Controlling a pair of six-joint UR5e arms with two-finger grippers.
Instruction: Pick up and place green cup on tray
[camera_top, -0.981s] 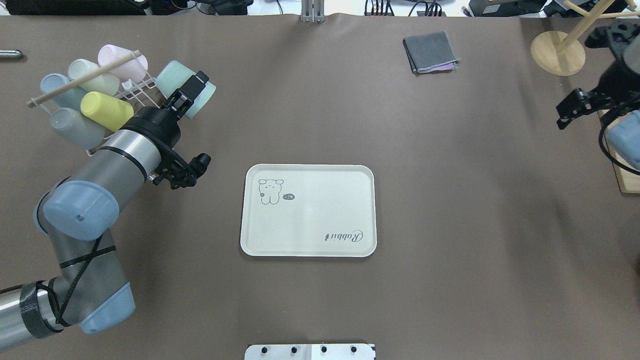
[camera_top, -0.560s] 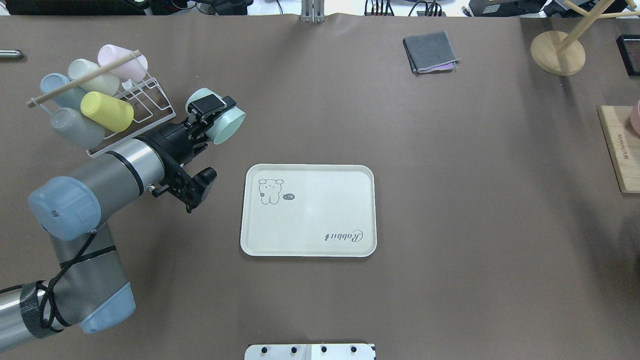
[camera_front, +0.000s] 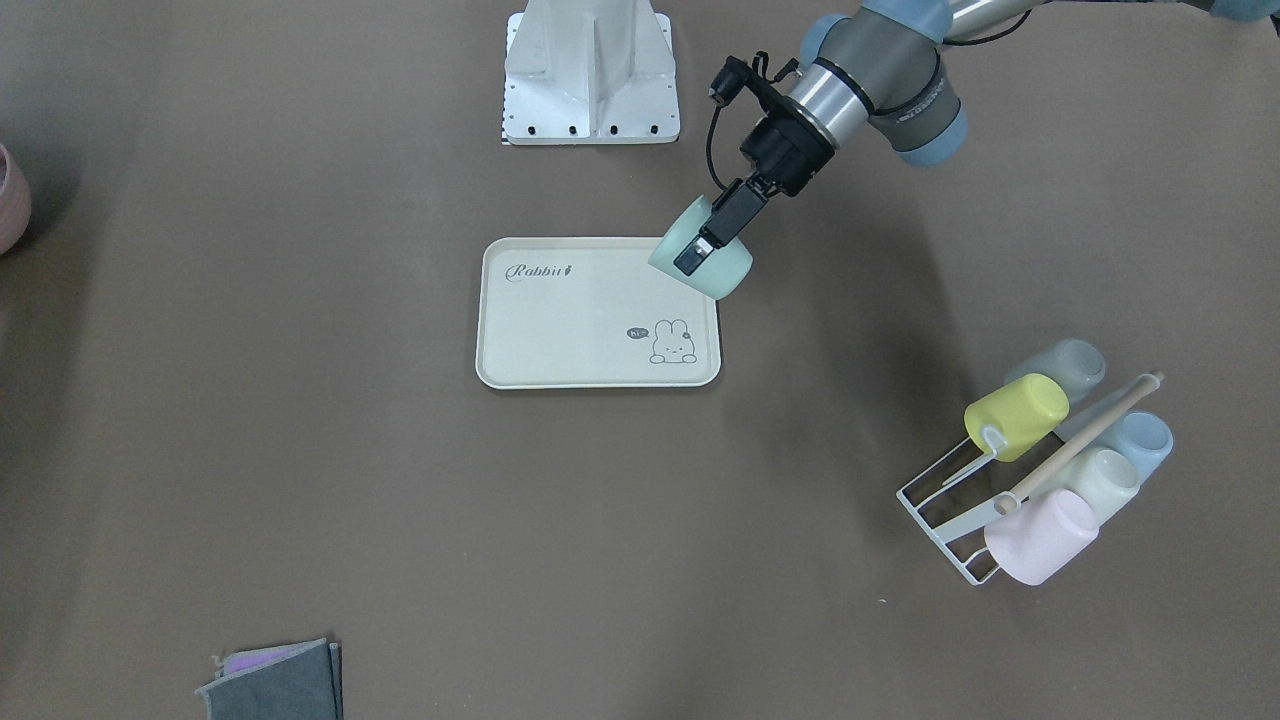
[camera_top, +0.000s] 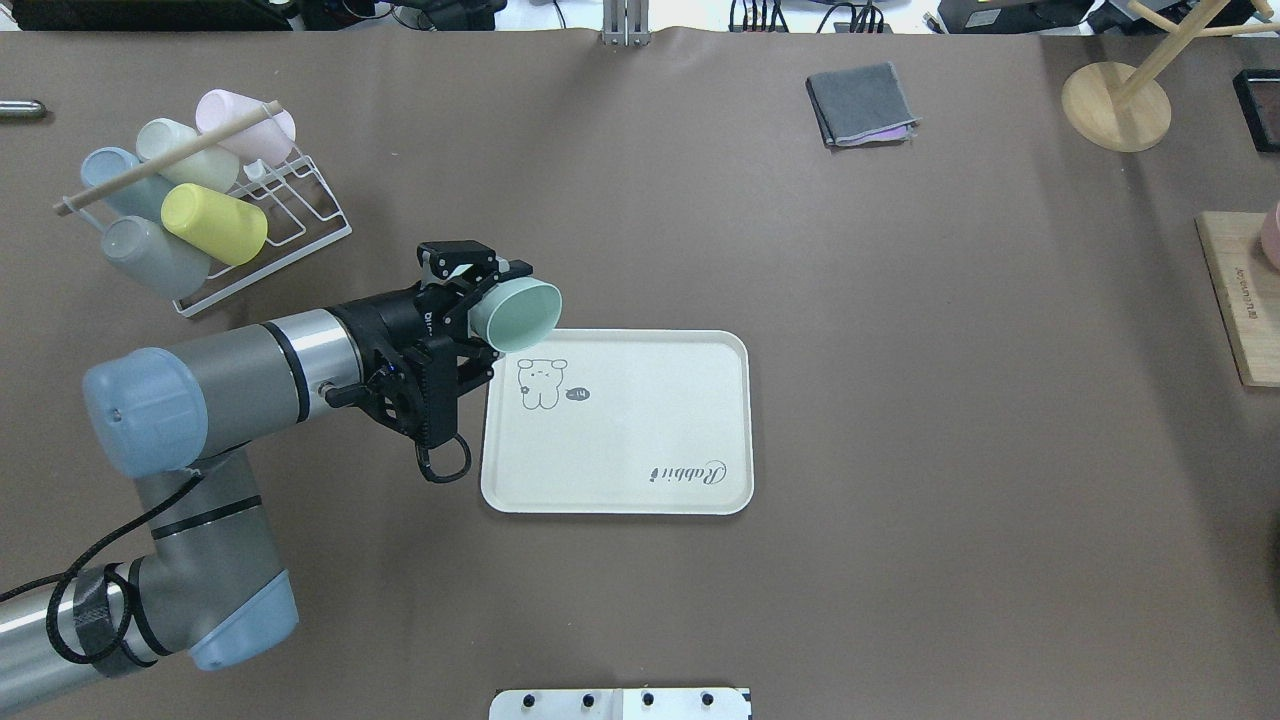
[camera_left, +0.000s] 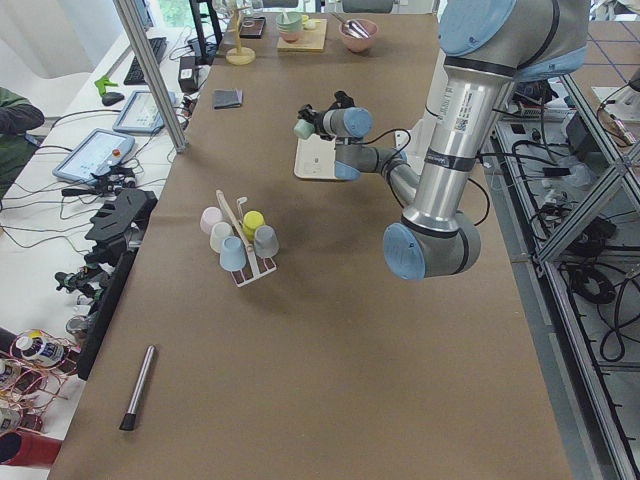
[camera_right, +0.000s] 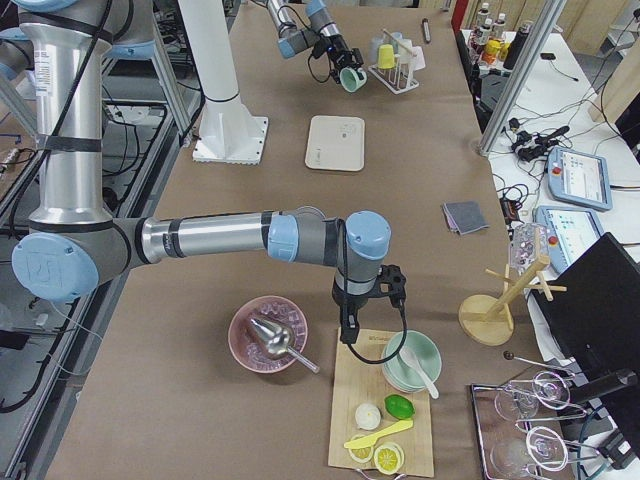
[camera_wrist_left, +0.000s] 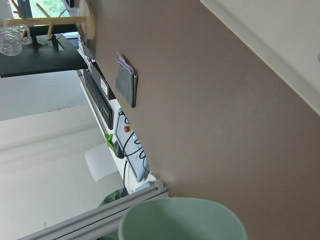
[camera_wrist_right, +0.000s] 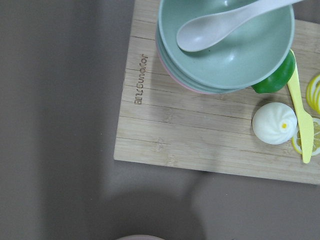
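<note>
My left gripper (camera_top: 492, 292) is shut on the mint-green cup (camera_top: 518, 316). It holds the cup tilted on its side in the air, mouth toward the tray, over the tray's corner by the bunny drawing. The cup also shows in the front view (camera_front: 722, 272) and its rim in the left wrist view (camera_wrist_left: 182, 220). The cream tray (camera_top: 640, 440) lies flat mid-table with nothing on it. My right gripper (camera_right: 349, 330) shows only in the exterior right view, above a wooden board; I cannot tell if it is open or shut.
A white wire rack (camera_top: 300, 215) with several cups, among them a yellow one (camera_top: 212, 222), stands at the far left. A folded grey cloth (camera_top: 860, 103), a wooden stand (camera_top: 1115, 105) and a wooden board (camera_top: 1235, 300) with bowls lie to the right.
My left arm has carried the green cup away from the rack, rightward and nearer, to the tray's corner. My right arm has left the overhead view.
</note>
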